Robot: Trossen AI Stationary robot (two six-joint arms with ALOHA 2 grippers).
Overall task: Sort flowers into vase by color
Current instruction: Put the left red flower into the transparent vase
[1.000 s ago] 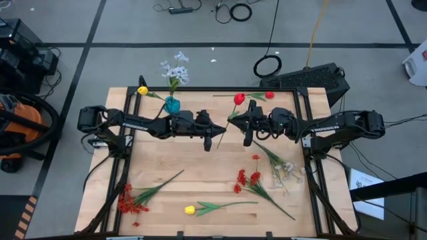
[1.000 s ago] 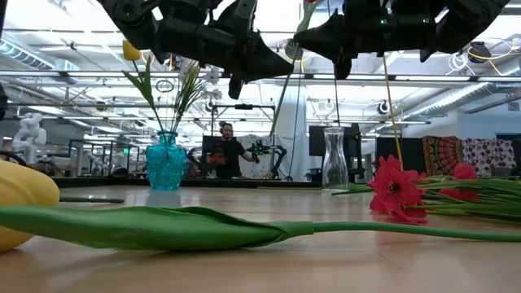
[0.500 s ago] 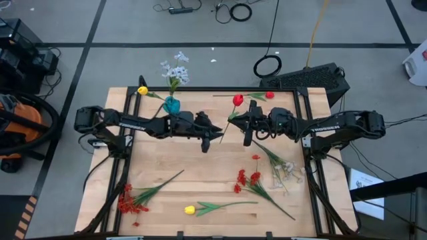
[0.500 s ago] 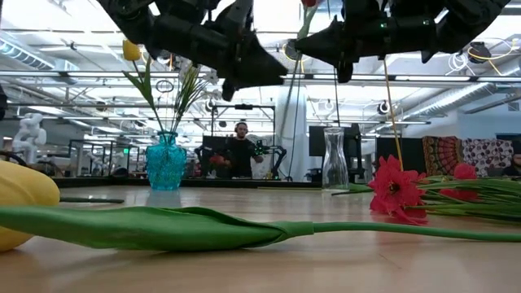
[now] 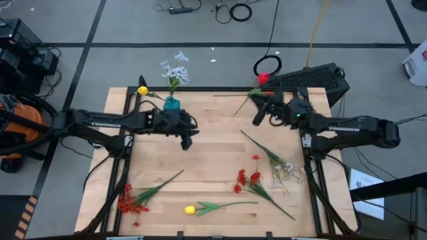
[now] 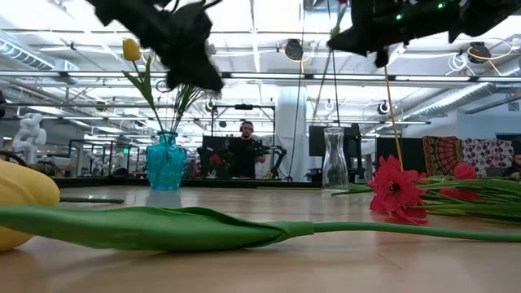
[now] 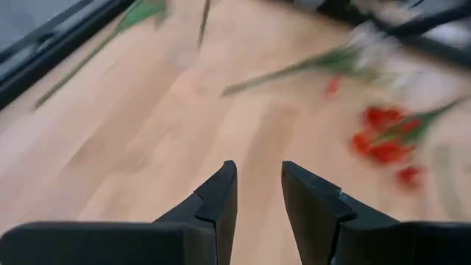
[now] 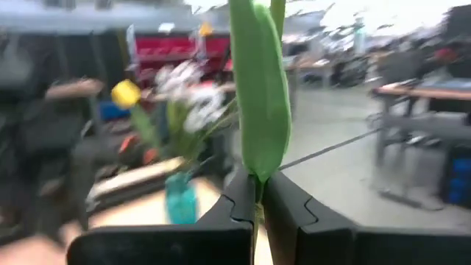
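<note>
A red tulip (image 5: 262, 79) with a green stem and a long leaf (image 8: 259, 88) is off the table near the far right corner, with my right gripper (image 5: 252, 101) shut on its stem. My left gripper (image 5: 187, 140) hangs over the table's left middle, open and with nothing between its fingers (image 7: 259, 173). A blue vase (image 5: 172, 103) at the far edge holds a yellow flower (image 5: 142, 90) and white-blue flowers (image 5: 175, 70). A clear vase (image 6: 334, 159) stands to its right. More flowers lie on the table: red ones (image 5: 248, 179), a yellow one (image 5: 190, 210), another red bunch (image 5: 130, 200). My right gripper pinches the tulip's stem (image 8: 257, 197) between its two fingers, just below the foot of the long leaf. The fingers reach about level from the table's right and lie across the stem. The tulip is lifted clear, tilted, with its blossom toward the far right and its lower stem end (image 5: 236, 112) free.
A long stem with pale blossoms (image 5: 280, 163) lies on the right part of the table. Black rails (image 5: 200, 89) frame the table. Bare wood (image 5: 213, 157) shows in the middle between the arms. A person stands in the room behind the table (image 6: 244, 155).
My left gripper has let go of the tulip's lower stem and drawn back toward the table's left edge. My right gripper has carried the tulip up and toward the far right corner, and the flower has tipped so its blossom points beyond the far edge.
</note>
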